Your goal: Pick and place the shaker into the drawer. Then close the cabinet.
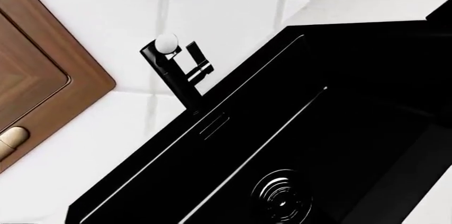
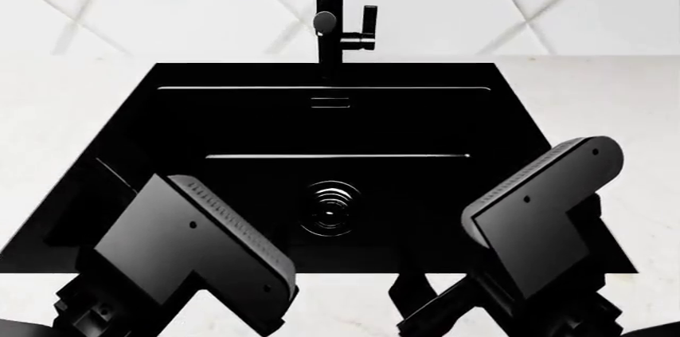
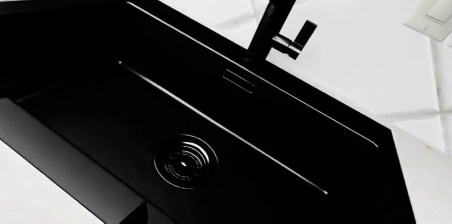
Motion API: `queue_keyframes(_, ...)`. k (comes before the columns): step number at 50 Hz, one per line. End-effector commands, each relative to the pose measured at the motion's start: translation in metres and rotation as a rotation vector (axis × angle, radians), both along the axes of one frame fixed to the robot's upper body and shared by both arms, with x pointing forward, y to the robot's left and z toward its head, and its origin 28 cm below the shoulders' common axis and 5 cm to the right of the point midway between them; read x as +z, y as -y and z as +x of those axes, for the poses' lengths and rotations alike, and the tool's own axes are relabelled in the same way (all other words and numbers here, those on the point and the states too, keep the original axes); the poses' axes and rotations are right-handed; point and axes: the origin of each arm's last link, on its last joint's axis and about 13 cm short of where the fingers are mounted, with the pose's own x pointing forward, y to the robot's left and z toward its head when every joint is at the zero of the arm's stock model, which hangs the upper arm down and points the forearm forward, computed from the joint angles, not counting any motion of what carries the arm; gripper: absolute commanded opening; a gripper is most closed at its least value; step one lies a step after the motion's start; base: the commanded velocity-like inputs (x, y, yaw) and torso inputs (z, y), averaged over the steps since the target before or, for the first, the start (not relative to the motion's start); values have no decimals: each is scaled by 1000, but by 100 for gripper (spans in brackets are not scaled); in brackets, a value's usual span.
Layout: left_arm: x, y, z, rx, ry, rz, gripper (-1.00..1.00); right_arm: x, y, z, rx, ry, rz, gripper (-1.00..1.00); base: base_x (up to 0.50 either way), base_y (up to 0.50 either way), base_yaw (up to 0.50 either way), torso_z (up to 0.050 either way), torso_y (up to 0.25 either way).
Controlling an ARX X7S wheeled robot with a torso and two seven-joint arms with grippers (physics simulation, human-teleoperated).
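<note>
Both hands above black sink [image 2: 191, 122]

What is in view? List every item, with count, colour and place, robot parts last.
sink: one, black, set in the countertop, centre of the head view
drain: one, black, ringed, in the sink floor
faucet: one, black, side lever, behind the sink's back edge
countertop: one, white marble-look, around the sink
wall tiles: white, behind the faucet
wall cabinet: one, brown wood, pale handle, above the counter at the head view's upper left
wall switch plate: one, off-white, on the wall, clearest in the right wrist view
shaker, drawer: not in view
left arm: one, black, over the sink's near left
right arm: one, black, near right; neither pincer's fingers show
</note>
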Motion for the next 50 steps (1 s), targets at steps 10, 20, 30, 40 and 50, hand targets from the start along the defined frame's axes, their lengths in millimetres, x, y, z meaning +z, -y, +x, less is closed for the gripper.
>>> queue_keyframes(10, -2, -2, -2, 7, -1, -8, 100, -1, -2, -2, 9, 0, -1, 100, 0, 0, 0, 0, 0)
queue_keyframes(20, -1, -2, -3, 5, 1, -7, 100, -2, -2, -3, 10, 2, -5, 100, 0, 348, 0, 0, 0)
queue_keyframes(30, -1, 0, -3, 2, 2, -6, 100, -2, -1, -2, 5, -12, 0, 100, 0, 0, 0, 0, 0)
queue_keyframes(40, -2, 0, -3, 1, -1, -7, 100, -4, -2, -3, 11, -19, 0, 100, 432, 0, 0, 0, 0)
queue_keyframes(50, -3, -1, -5, 1, 1, -12, 100, -4, -3, -4, 13, -12, 7, 100, 0, 0, 0, 0, 1)
